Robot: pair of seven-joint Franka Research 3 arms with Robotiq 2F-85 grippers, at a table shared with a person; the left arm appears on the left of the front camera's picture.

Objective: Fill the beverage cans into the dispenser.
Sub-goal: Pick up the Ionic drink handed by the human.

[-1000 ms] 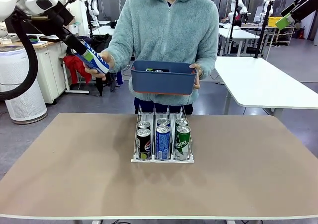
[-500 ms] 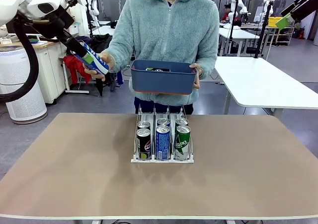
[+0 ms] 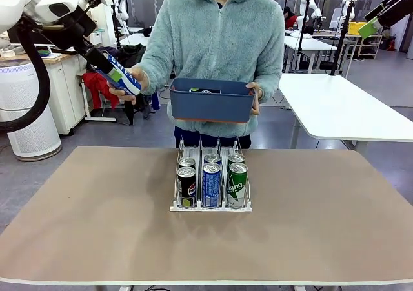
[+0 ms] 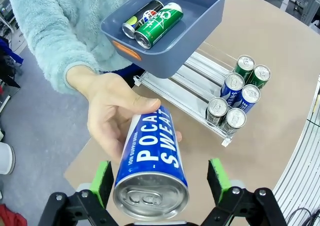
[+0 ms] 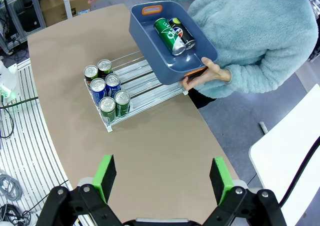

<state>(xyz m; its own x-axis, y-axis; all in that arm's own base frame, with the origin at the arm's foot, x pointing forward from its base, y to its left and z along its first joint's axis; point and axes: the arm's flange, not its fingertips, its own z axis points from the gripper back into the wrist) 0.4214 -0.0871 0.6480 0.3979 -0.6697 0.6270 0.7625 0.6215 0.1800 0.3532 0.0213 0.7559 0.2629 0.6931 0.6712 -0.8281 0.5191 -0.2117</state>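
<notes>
left wrist view | dispenser: six cans | bin: two cans | person's hand: one can | left pincer, right pincer gaping

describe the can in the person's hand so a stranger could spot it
Find the person across the table holding a blue bin. Their other hand, raised beside it, holds one can. It is blue with large white lettering, the one can outside rack and bin.

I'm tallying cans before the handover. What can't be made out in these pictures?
Front view: the near wall of the blue-grey bin hides most of the cans inside.
Front view: the front-row cans cover the back-row cans, labels unreadable.
Left wrist view: the Pocari Sweat can hides whether the left gripper touches it.
</notes>
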